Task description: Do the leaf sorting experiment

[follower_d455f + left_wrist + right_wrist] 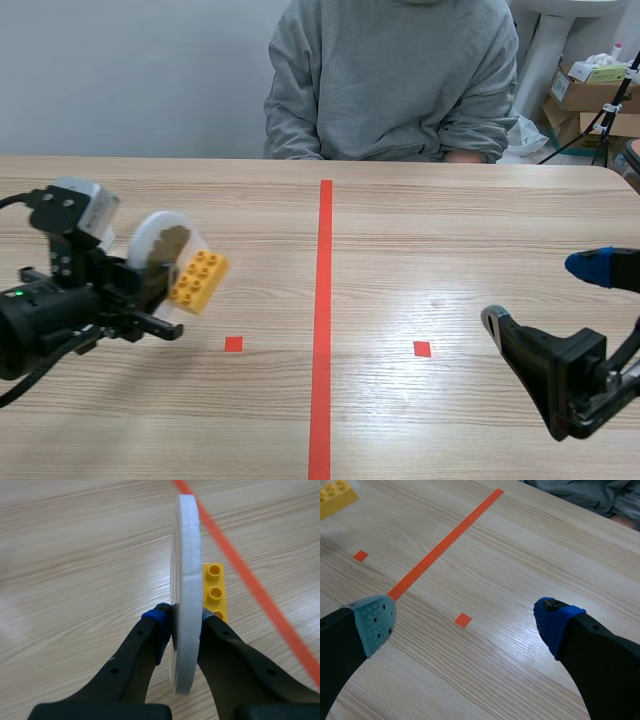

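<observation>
In the scene view, a white round foam-like disc (160,240) with a brown leaf-shaped picture on its face is seen held on edge by the left gripper (158,290) over the left half of the pale wooden table (430,230), and a yellow studded plastic brick (197,280) is fixed to it, tilted. The right gripper (545,295) is seen low at the right with its fingers spread and nothing between them. The step is judged to be the carrying of the leaf disc to its sorting place. It would be done well if the clamp is held firm, the disc is kept fixed to the brick, and it is lowered to the table before release. In the left wrist view, the disc (187,570) is pinched edge-on between the two fingers, a blue pad (155,615) pressed to one face, and the brick (215,590) lies beyond the other finger. In the right wrist view, only bare table is seen between the parted fingers of the right gripper (465,625), and the brick (335,497) is well apart. One disc, one brick, one long orange-red tape line (323,330), two small orange-red squares and one seated person in a grey sweatshirt (390,80) are counted.
</observation>
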Available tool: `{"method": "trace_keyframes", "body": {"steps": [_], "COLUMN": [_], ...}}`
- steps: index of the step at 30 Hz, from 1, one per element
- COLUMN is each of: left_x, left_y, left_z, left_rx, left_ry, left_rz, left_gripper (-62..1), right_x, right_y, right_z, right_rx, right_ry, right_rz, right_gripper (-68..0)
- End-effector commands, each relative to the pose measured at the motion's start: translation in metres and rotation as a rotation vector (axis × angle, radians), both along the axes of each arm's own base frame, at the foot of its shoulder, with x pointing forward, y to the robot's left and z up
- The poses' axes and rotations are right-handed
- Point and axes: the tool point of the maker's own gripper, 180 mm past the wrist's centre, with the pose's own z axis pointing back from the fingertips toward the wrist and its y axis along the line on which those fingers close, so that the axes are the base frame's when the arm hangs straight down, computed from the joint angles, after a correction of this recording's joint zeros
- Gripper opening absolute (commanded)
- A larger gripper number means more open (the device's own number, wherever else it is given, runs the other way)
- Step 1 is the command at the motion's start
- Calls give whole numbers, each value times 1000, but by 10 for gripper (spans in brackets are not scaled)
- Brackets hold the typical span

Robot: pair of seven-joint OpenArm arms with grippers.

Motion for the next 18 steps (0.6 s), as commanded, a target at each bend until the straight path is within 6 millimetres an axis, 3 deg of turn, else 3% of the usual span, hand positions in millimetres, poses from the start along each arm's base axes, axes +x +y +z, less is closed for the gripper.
{"method": "trace_keyframes", "body": {"steps": [1,7,12,18], "left_x": [14,28,40,60], "left_y": [17,98,151,184], "left_z": [8,-5,-12,-17], "left_rx": [11,98,121,141], "left_ry": [-35,-12,-4,12], "left_rz": [35,187,307,394], "left_gripper": [-583,-582,-582,-582], "right_x": [7,9,9,9], "right_y": [0,0,0,0], "right_z": [12,14,14,14], "right_rx": [9,8,7,6], "right_ry": [-45,-51,-51,-50], "right_rz": [-1,-1,-1,-1], "right_gripper": [-111,-111,-111,-111]}}
